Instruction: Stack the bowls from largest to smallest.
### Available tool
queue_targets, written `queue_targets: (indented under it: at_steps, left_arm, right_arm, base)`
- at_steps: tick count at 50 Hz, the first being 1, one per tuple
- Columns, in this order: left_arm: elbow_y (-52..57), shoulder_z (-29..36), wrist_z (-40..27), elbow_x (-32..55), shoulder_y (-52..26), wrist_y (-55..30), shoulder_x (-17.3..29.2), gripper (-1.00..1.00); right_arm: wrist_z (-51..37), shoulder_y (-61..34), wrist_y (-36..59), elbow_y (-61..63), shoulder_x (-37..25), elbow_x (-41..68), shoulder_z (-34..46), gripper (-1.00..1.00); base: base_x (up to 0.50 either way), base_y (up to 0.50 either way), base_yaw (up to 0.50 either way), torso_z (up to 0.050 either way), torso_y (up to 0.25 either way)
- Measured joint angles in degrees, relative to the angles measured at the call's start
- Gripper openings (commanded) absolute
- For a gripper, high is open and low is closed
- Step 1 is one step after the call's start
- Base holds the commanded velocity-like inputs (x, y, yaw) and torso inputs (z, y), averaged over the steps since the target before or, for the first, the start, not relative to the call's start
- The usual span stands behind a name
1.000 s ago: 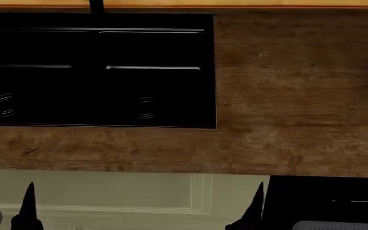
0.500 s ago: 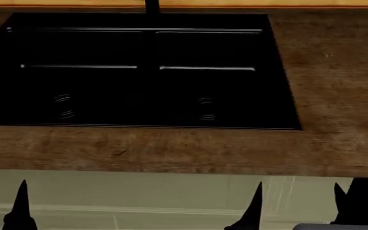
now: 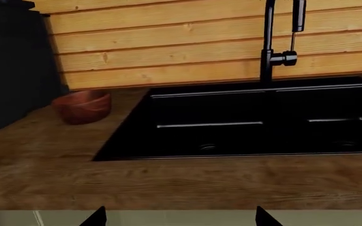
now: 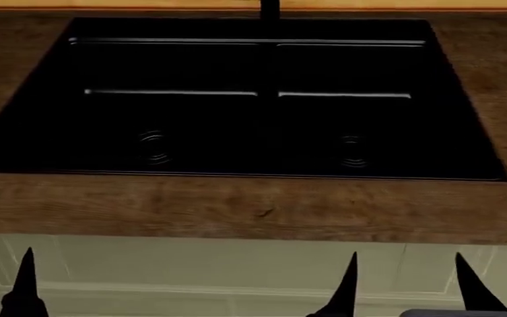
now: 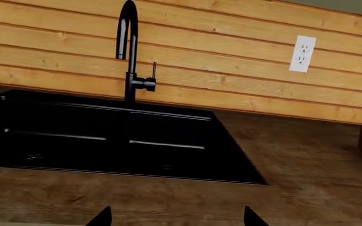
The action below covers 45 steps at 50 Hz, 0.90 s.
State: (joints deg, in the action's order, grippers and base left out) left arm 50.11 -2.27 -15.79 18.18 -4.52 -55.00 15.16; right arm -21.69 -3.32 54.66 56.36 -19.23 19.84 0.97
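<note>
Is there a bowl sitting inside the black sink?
No, in the head view both basins of the black sink are bare, and the one wooden bowl in sight stands on the counter beside it.

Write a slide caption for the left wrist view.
Open left claw low before a wooden counter, black double sink and faucet ahead, reddish-brown bowl beside it.

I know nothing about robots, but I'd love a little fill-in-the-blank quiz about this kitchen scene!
1. The black sink has ___ basins side by side.
2. The faucet behind the sink is colored ___.
3. The reddish-brown wooden bowl stands on the countertop beside the sink, on the robot's ___ side.
4. The white power outlet is mounted on the ___ plank wall.

Missing words: two; black; left; wooden
</note>
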Motion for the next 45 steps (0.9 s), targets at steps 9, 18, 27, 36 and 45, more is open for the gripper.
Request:
queue_targets:
  at_steps: [9, 18, 27, 36, 45]
  left_arm:
    - [-0.10, 0.08, -0.15, 0.54, 0.04, 0.18, 0.11, 1.00]
    - [-0.02, -0.10, -0.40, 0.86, 0.04, 0.11, 0.35, 1.00]
    - [0.24, -0.49, -0.69, 1.11, 0.01, -0.18, 0.66, 1.00]
    - [0.42, -0.63, -0.95, 1.52, -0.13, -0.38, 0.92, 1.00]
    - [1.87, -1.27, -1.33, 2.57, -0.56, -1.65, 1.19, 1.00]
  right_arm:
    - [-0.15, -0.25, 0.14, 0.03, 0.42, 1.15, -1.16, 1.00]
    - [-0.48, -0.35, 0.27, 0.33, 0.29, 1.92, -1.38, 1.00]
    - [-1.10, -0.07, -0.48, 0.68, -0.91, 1.51, -0.24, 1.00]
    - [-1.86, 0.05, -1.28, 0.91, -1.91, 1.35, 0.35, 1.00]
    - [-2.96, -0.05, -1.51, 1.59, -2.87, 1.92, 0.58, 1.00]
  base:
    - [0.03, 0.50, 0.00, 0.000, 0.000]
    - [0.06, 0.50, 0.00, 0.000, 0.000]
    - [0.48, 0.24, 0.00, 0.000, 0.000]
    - [0.50, 0.08, 0.00, 0.000, 0.000]
    - [0.49, 0.28, 0.00, 0.000, 0.002]
